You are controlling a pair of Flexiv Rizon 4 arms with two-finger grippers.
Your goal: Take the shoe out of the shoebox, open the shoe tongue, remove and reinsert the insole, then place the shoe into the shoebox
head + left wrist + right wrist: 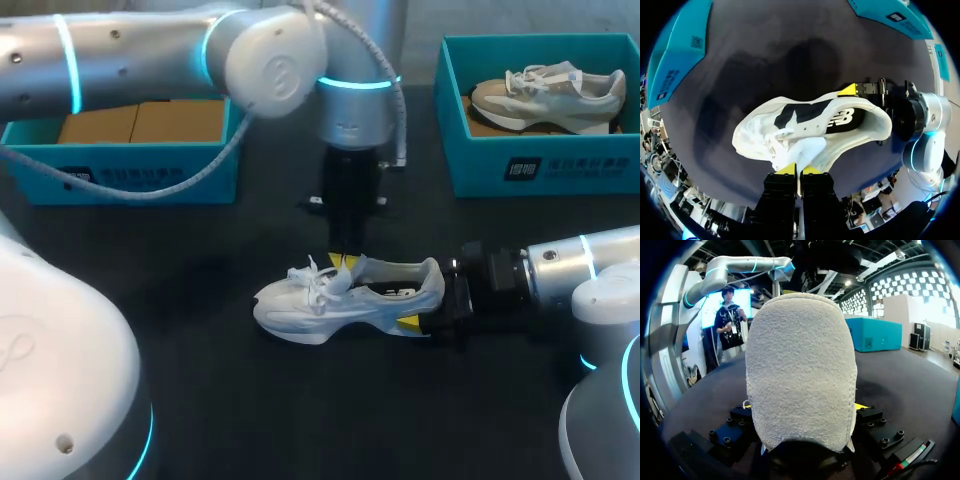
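A white shoe stands on its sole on the dark table, toe toward my left. My left gripper comes down from above; in the left wrist view its fingers are shut on the edge of the shoe tongue, by the laces. My right gripper reaches in from the right and is shut on the shoe's heel, with one yellow fingertip on the near side. The far finger is hidden behind the heel in the head view. In the left wrist view a right fingertip rests against the heel.
A teal shoebox at the back right holds a grey shoe. Another teal box at the back left has brown cardboard inside. Dark bare table lies in front of the white shoe.
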